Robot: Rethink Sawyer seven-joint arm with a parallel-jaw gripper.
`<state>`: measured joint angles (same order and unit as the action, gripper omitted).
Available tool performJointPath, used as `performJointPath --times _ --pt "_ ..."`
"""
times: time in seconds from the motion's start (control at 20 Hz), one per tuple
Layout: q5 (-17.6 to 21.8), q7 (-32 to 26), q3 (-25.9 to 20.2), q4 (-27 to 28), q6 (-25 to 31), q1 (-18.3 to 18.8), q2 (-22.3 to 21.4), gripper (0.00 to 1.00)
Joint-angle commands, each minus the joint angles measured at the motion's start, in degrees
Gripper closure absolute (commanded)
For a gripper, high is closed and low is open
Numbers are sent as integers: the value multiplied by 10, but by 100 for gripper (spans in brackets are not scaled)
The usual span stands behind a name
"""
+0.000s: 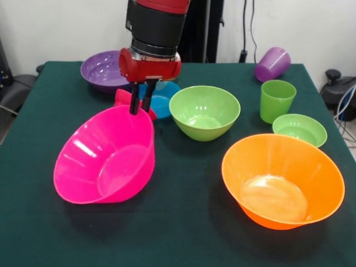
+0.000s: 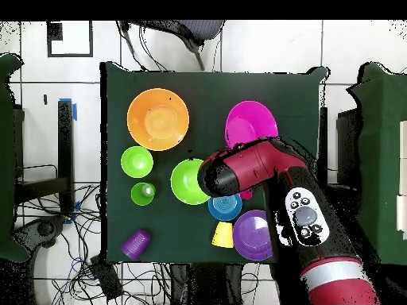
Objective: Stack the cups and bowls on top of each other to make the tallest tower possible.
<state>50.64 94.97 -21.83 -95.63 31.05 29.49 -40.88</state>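
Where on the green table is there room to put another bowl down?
The bare table between the big pink bowl and the orange bowl is free, and so is the strip along the near edge. It is crowded behind, where the gripper, blue bowl and green bowl sit close.

Front view: tilted big bowl [image 1: 105, 158] held in the gripper front left, second big bowl [image 1: 283, 181] sitting front right, medium bowl [image 1: 204, 111] between and behind them, upright cup [image 1: 277, 100] standing right, toppled cup [image 1: 272, 64] lying behind it.
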Motion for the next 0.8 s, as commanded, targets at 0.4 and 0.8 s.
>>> performJointPath --times 0.4,0.8 --pt "-106 -6 -43 -34 28 71 5 0" --pt "-89 -42 -44 -30 36 65 8 0"
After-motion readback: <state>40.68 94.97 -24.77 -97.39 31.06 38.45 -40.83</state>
